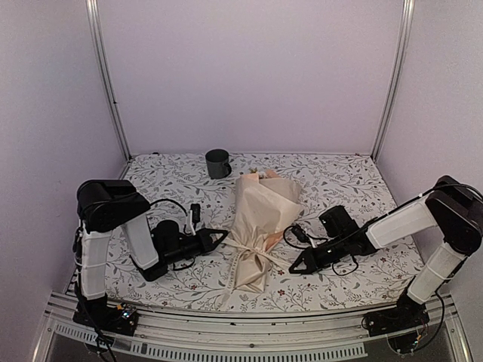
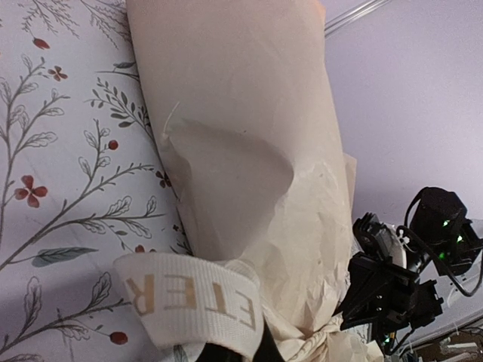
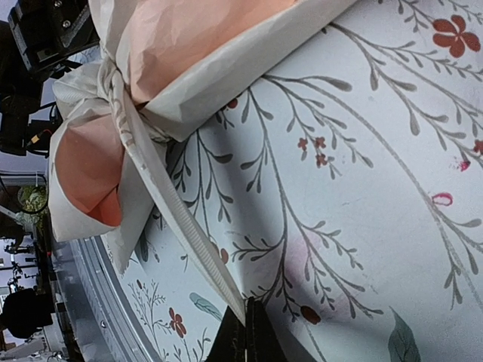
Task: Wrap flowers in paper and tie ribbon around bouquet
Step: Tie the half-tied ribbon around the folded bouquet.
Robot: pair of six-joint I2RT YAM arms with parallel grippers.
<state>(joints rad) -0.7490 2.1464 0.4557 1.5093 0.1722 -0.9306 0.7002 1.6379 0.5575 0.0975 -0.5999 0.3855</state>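
Since the bouquet [image 1: 260, 211] is lying wrapped at mid-frame on the bench [image 1: 339, 181], the ribbon [image 3: 190, 237] is likely being tied. The left jaws and right jaws are already closed on it, and a release is being called for next.

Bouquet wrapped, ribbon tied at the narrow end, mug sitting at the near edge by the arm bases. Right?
Wrong on the mug: the top view shows it at the far edge, beyond the bouquet. Rest holds: wrapped, ribbon tied at the narrow end.
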